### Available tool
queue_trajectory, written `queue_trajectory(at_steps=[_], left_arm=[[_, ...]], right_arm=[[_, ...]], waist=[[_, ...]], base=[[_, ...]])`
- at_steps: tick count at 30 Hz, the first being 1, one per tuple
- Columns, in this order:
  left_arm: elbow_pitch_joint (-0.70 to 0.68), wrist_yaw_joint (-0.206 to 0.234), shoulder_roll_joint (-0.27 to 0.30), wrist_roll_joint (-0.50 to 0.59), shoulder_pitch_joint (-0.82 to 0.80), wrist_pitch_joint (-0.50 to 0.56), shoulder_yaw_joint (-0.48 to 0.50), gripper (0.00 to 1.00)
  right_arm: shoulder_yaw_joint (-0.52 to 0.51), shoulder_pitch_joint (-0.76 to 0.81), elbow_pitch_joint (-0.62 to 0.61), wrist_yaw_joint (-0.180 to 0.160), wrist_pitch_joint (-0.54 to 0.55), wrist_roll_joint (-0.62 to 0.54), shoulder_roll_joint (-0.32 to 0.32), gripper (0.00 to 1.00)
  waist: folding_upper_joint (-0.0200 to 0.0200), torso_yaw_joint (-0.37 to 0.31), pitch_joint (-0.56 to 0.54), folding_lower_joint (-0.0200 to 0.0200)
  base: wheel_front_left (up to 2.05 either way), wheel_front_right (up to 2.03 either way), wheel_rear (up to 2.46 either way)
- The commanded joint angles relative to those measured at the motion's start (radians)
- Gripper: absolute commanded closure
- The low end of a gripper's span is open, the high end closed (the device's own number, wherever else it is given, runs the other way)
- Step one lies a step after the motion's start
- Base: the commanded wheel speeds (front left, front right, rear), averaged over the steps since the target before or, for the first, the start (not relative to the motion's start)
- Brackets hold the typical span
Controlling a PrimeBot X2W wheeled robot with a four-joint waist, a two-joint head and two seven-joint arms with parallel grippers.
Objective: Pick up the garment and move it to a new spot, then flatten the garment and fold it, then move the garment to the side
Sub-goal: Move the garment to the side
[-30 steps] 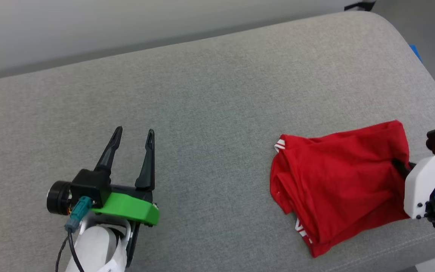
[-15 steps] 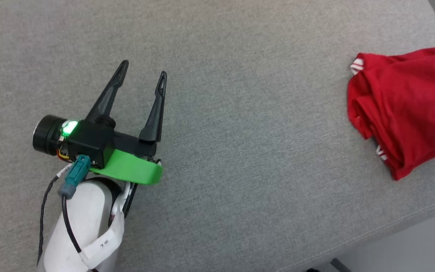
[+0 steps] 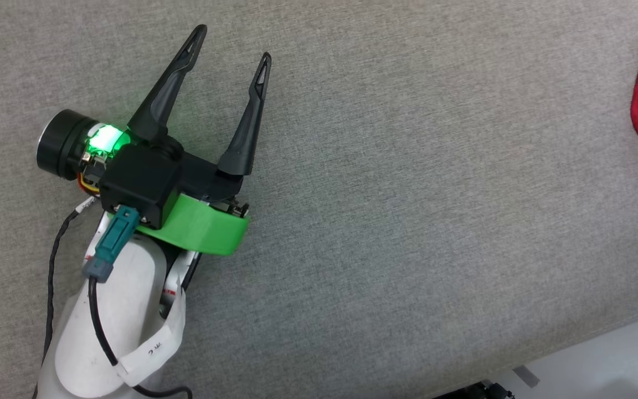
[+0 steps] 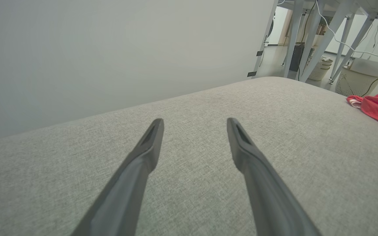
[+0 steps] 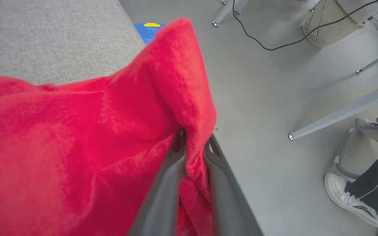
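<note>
Between the clenched jaws of the right gripper [image 5: 195,137] lies a fold of the garment [image 5: 77,131], at the bench [image 5: 44,32] edge. The left gripper [image 3: 234,41] gapes released; a basket [image 5: 333,16] beyond hides its contents.

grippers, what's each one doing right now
Left gripper: open, holding nothing.
Right gripper: closed on a fold of the garment.
</note>
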Motion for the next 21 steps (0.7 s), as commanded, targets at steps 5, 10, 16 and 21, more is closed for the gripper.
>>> queue_trajectory(at_steps=[5, 10, 16, 21], left_arm=[[0.006, -0.003, 0.012, 0.001, -0.021, -0.001, -0.005, 0.0], [0.041, 0.003, 0.006, -0.011, -0.011, -0.02, -0.006, 0.0], [0.104, 0.02, -0.014, -0.038, 0.028, -0.061, -0.003, 0.0], [0.158, 0.043, -0.044, -0.069, 0.089, -0.092, 0.004, 0.0]], right_arm=[[-0.021, -0.044, 0.092, -0.001, -0.112, -0.044, 0.003, 0.0], [-0.095, -0.066, 0.169, -0.001, -0.271, -0.13, -0.014, 0.0], [-0.138, -0.049, 0.198, -0.001, -0.373, -0.179, -0.011, 0.0], [-0.148, 0.034, 0.144, -0.001, -0.401, -0.166, 0.027, 0.0]], waist=[[-0.0001, 0.032, 0.015, -0.0002], [-0.0001, 0.044, -0.025, -0.0002], [-0.0001, 0.068, -0.117, -0.0002], [-0.0001, 0.099, -0.22, -0.0002]], base=[[0.0, 0.0, 0.0], [0.0, 0.0, 0.0], [0.0, 0.0, 0.0], [0.0, 0.0, 0.0]])
